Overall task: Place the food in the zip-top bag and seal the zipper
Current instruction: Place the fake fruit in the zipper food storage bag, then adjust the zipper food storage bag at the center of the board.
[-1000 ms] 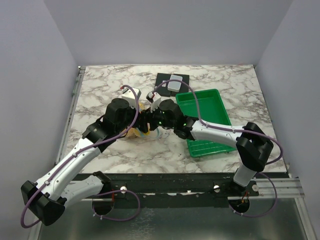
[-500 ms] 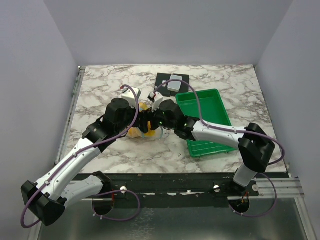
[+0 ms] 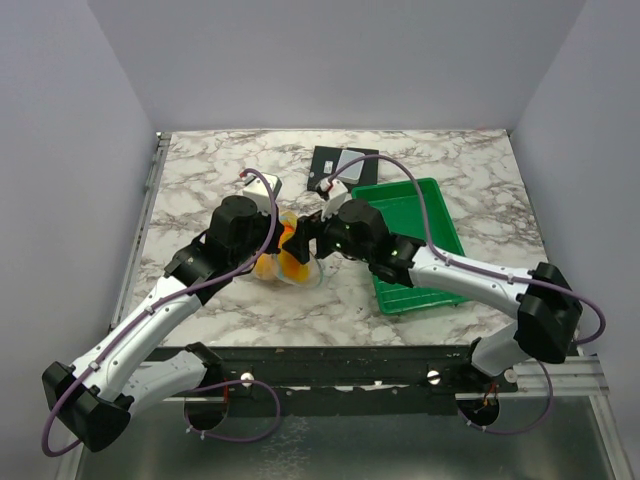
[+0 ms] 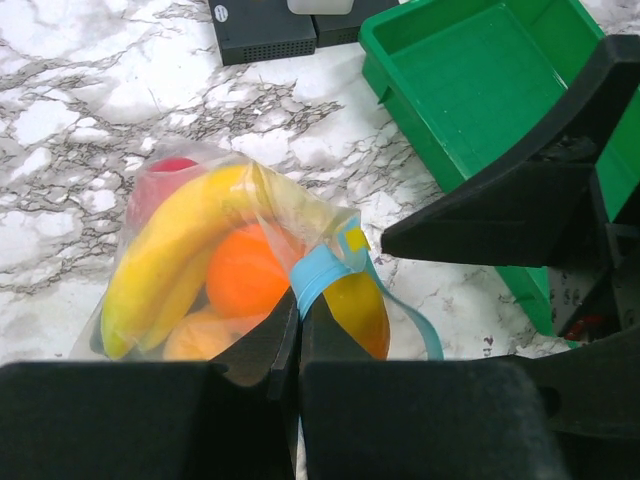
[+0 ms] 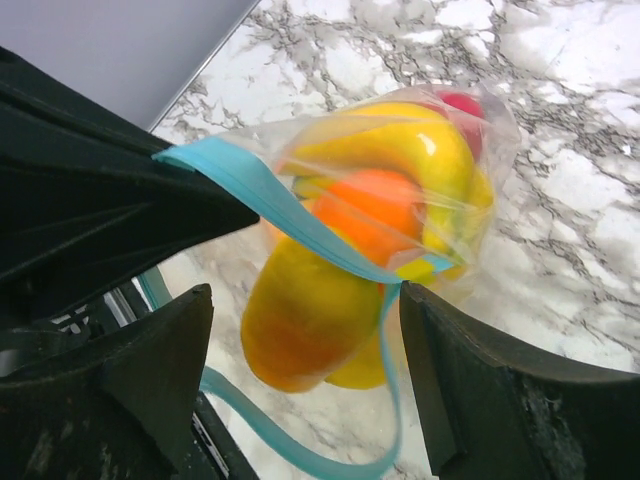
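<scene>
**Fruit bag pinched at its mouth between two arms**

From the top camera, the left gripper (image 3: pixel 284 238) and the right gripper (image 3: pixel 312 233) meet over a white, grey-veined marble table (image 3: pixel 200 180). The clear, soft zip-top bag (image 3: pixel 283 268) bulges between them. A glossy green plastic tray (image 3: pixel 420 200) lies just right of the bag, partly covered by the right arm. A flat black box (image 3: pixel 335 158) sits behind the tray.

At the left wrist, the black jaws are clenched on the light-blue zipper (image 4: pixel 318 272). Behind the film sit a curved yellow banana (image 4: pixel 165 255), a round orange fruit (image 4: pixel 243 272), a red one (image 4: pixel 160 178) and a yellow-orange one (image 4: pixel 358 312).

At the right wrist, the matte black fingers (image 5: pixel 150 370) stand released, wide either side of the crinkled bag, which is off the marble. The left gripper blocks the view on the left.
</scene>
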